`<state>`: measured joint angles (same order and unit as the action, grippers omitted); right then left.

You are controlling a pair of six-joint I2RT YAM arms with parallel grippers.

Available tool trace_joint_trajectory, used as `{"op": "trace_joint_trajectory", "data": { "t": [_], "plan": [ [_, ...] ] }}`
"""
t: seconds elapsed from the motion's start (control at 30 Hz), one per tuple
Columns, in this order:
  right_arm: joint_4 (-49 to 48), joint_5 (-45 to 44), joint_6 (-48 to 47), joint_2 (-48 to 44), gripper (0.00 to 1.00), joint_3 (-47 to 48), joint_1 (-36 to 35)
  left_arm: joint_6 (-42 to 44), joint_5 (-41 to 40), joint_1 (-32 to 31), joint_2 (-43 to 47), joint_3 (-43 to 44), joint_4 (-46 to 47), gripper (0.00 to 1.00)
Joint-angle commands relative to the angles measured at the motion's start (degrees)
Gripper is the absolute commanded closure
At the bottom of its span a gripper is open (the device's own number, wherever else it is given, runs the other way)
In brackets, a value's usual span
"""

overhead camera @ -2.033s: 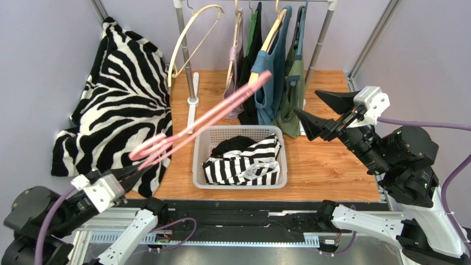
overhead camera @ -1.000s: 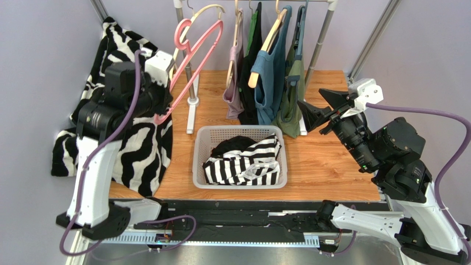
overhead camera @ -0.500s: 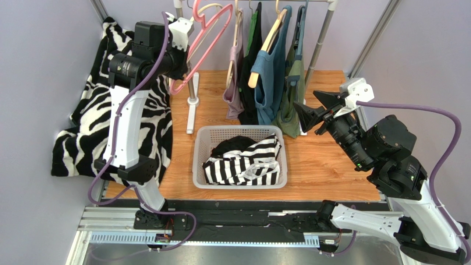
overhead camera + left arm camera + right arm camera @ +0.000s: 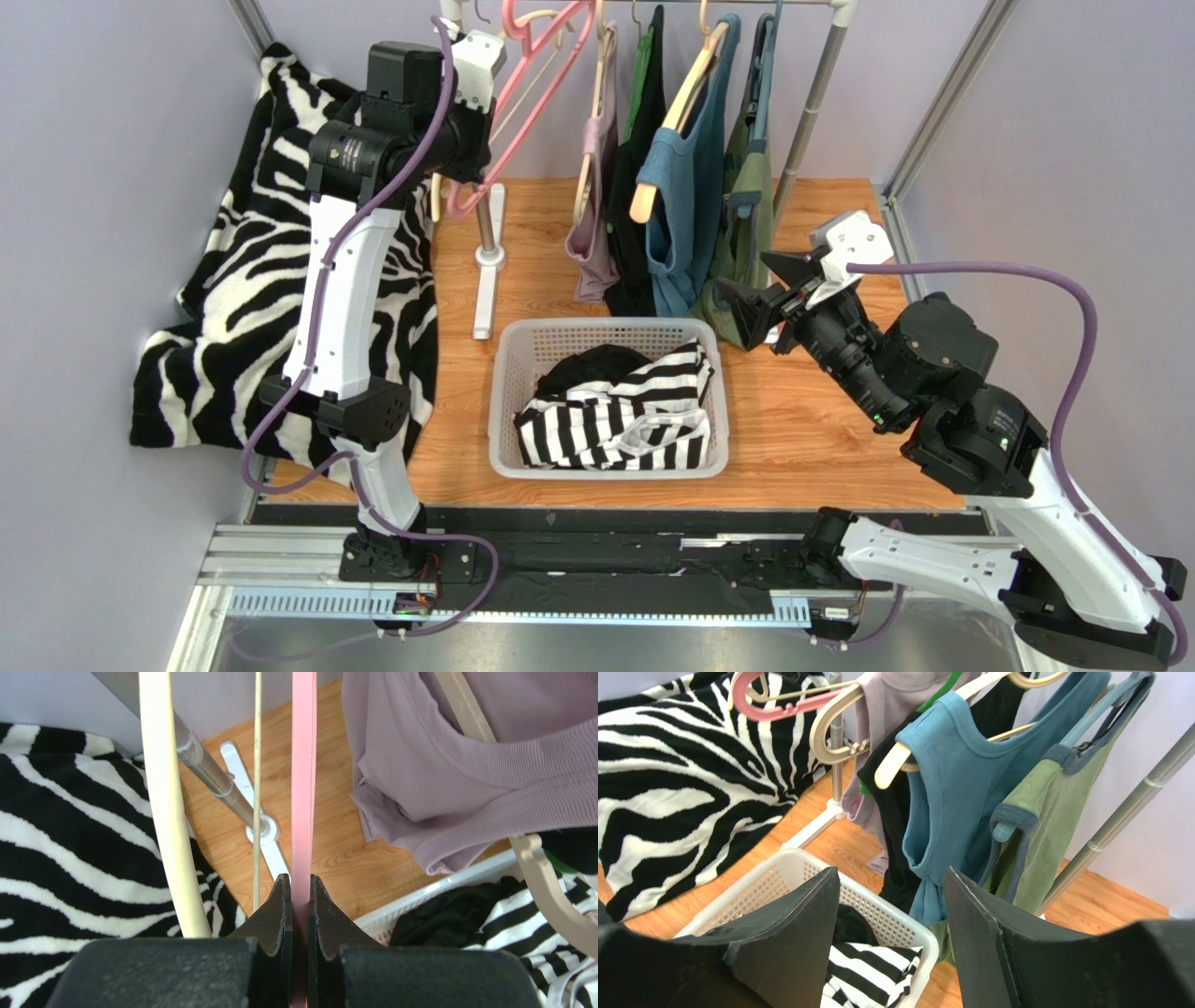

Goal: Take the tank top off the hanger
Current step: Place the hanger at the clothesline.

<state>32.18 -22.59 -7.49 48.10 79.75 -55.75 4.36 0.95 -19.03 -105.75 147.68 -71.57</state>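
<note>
Several tank tops hang on hangers from the rail: a lilac one (image 4: 596,210) (image 4: 449,777), a black one (image 4: 634,168), a blue one (image 4: 687,210) (image 4: 955,784) and a green one (image 4: 741,238) (image 4: 1039,833). My right gripper (image 4: 744,284) (image 4: 891,875) is open and holds nothing. It sits high, just right of the green top's hem, facing the blue and green tops. My left gripper (image 4: 474,165) (image 4: 300,878) is shut on a bare pink hanger (image 4: 540,63) (image 4: 303,777), held high by the rail's left end.
A white basket (image 4: 512,406) with striped and black clothes (image 4: 624,413) sits mid-table. A zebra blanket (image 4: 267,280) covers the left side. An empty cream hanger (image 4: 165,812) (image 4: 833,721) hangs beside the rack's left pole (image 4: 484,210).
My left arm swung the pink hanger from the front left back to the rail. My right gripper moved left toward the hanging tops, and its jaws narrowed slightly.
</note>
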Motion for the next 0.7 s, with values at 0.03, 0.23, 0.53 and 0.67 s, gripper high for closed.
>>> {"op": "trace_joint_trajectory", "data": {
  "t": [0.03, 0.23, 0.53, 0.67],
  "plan": [
    [-2.92, 1.06, 1.33, -1.07, 0.40, -1.52, 0.11, -0.67, -0.77, 0.31, -2.08, 4.55, 5.65, 1.00],
    [-3.09, 1.14, 1.60, -2.13, 0.41, -2.31, 0.11, -0.67, -0.86, 1.18, -5.07, 4.73, 6.09, 1.00],
    [-3.18, 1.41, 2.30, -2.92, 0.43, -3.63, 0.11, -0.93, -0.51, 2.59, -7.71, 5.08, 5.21, 1.00],
    [-3.18, 1.15, 3.09, -2.75, 0.41, -4.07, 0.11, -1.11, 0.10, 2.59, -4.74, 1.31, 4.86, 1.00]
  ]
}}
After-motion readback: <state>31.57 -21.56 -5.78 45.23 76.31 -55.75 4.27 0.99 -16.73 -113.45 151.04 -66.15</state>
